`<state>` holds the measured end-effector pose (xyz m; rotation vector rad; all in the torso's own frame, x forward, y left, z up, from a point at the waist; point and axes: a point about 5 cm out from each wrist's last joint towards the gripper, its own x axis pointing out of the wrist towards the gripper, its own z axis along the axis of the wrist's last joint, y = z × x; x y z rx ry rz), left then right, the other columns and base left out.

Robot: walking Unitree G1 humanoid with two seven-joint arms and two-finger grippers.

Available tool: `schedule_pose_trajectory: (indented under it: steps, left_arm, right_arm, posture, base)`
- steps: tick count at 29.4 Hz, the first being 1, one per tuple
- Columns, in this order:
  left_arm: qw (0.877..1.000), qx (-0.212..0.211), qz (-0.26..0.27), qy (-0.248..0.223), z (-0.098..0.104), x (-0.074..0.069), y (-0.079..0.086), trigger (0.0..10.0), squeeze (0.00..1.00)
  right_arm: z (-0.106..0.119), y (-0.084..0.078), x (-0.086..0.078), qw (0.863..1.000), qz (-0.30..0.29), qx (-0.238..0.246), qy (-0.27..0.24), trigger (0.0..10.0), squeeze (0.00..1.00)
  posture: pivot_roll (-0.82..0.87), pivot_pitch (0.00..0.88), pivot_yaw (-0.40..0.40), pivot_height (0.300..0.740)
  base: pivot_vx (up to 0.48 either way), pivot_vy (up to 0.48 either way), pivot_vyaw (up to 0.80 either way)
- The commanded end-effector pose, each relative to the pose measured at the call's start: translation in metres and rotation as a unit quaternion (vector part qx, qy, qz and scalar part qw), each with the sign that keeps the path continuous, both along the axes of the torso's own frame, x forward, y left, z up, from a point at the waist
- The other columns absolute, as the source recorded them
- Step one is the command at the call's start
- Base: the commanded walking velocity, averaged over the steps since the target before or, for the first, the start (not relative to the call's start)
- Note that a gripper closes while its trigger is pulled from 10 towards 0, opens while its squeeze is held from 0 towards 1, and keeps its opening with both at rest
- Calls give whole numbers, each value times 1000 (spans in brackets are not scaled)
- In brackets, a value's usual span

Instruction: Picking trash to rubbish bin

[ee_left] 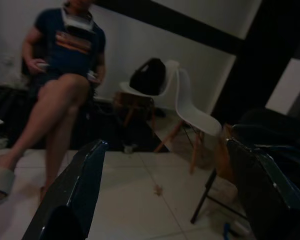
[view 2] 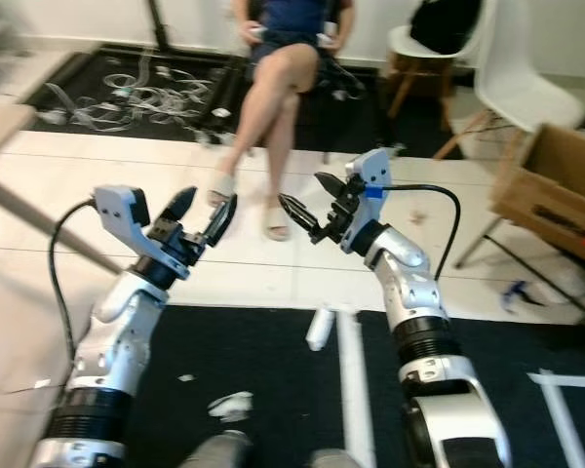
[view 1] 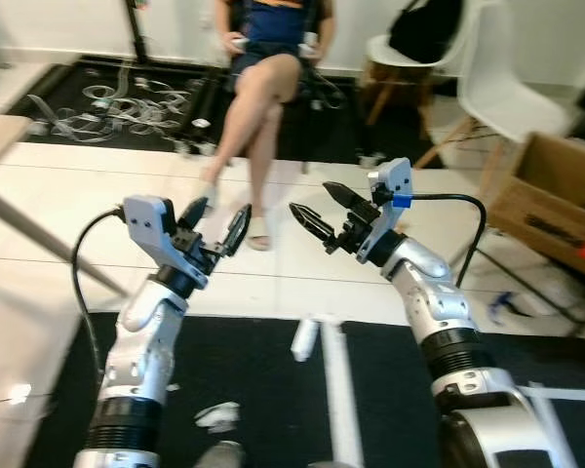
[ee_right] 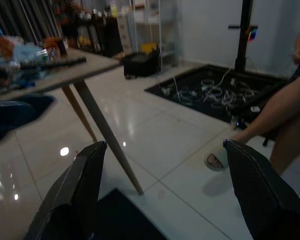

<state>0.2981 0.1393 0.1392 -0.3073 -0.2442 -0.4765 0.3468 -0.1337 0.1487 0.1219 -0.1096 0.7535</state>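
Both grippers, left [view 1: 217,226] and right [view 1: 319,210], raised, wide open, empty. Crumpled white scrap [view 1: 217,416] below: probably light, soft; best pinched mid-crumple.

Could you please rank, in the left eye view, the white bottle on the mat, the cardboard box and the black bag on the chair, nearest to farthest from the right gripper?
From the right gripper:
1. White bottle, on the mat below.
2. Cardboard box, far right.
3. Black bag, on the chair at the back.

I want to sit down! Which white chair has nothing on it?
The near white chair, beside the cardboard box, has a bare seat. The far chair behind it, closer to the seated person, holds a black bag.
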Motion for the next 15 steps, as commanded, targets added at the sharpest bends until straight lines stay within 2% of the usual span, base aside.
schedule_pose_trajectory:
  steps: [1,15]
  left_arm:
    - [1000,4,5,9,-6,-1,3,10000,0]
    - [1000,5,4,10,-7,-1,2,10000,0]
  right_arm:
    - [1,5,0,1000,8,4,0,10000,0]
    - [-1,5,1,1000,12,4,3,10000,0]
  posture:
    - [-51,0,-49,740]
    - [-55,0,-44,740]
  base:
    - [0,0,738]
    - [0,0,738]
